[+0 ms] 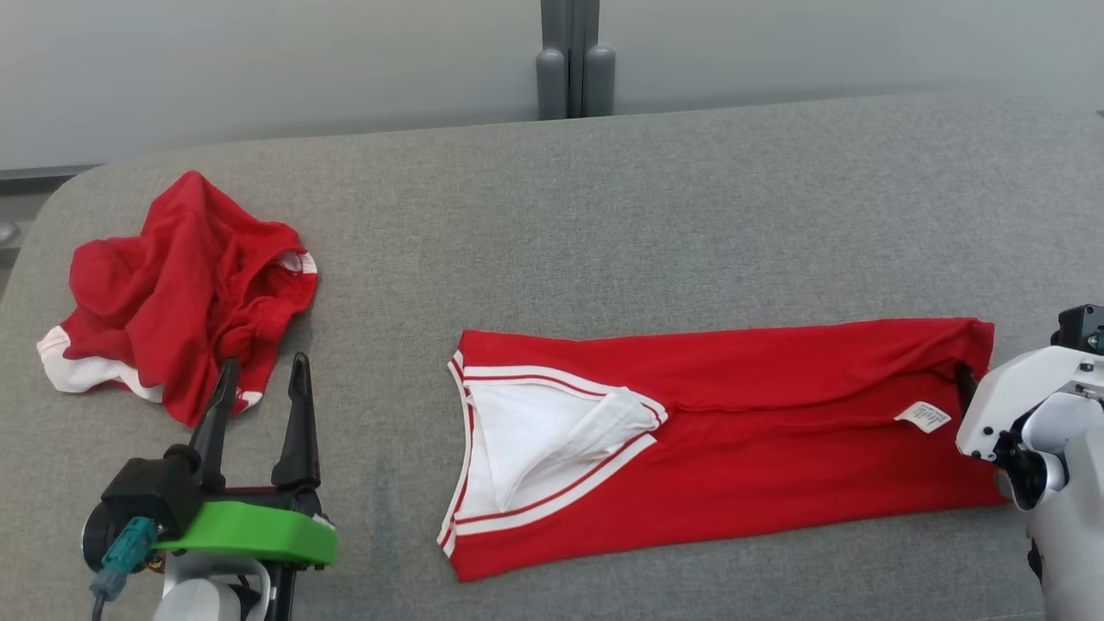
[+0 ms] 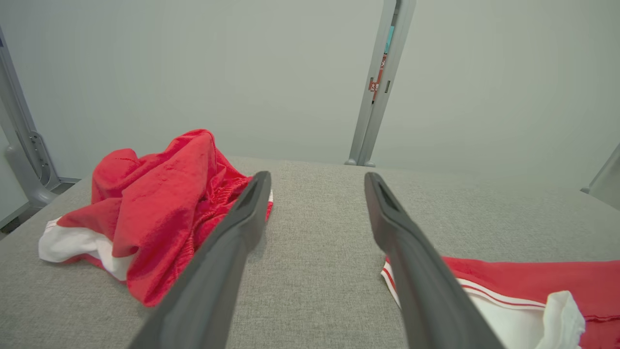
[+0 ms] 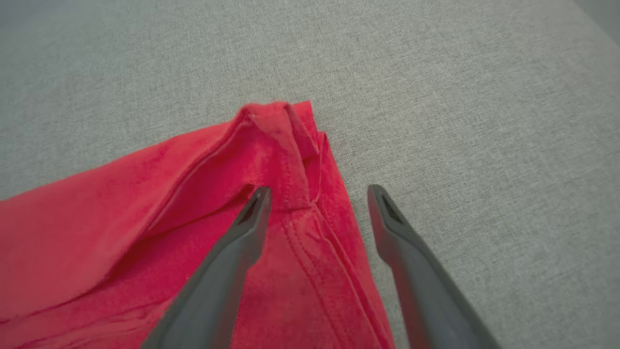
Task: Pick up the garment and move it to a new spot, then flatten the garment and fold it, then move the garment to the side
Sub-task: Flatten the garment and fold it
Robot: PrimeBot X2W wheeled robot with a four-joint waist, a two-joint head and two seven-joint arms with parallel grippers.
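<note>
A red garment (image 1: 733, 431) with a white-trimmed V-neck (image 1: 535, 440) lies flat and folded lengthwise across the grey table, neck to the left and a white label (image 1: 923, 417) near its right end. My right gripper (image 3: 318, 191) is open at that right end. Its fingers straddle the hem corner (image 3: 290, 145), one over the red cloth and one over bare table. My left gripper (image 1: 264, 369) is open with nothing in it, hovering between the flat garment (image 2: 533, 286) and a crumpled red garment (image 2: 160, 203).
The crumpled red and white garment (image 1: 181, 293) sits near the table's rounded far-left corner (image 1: 52, 198). A grey post (image 1: 575, 78) stands behind the table's far edge. Bare grey table surface (image 1: 690, 216) stretches beyond the flat garment.
</note>
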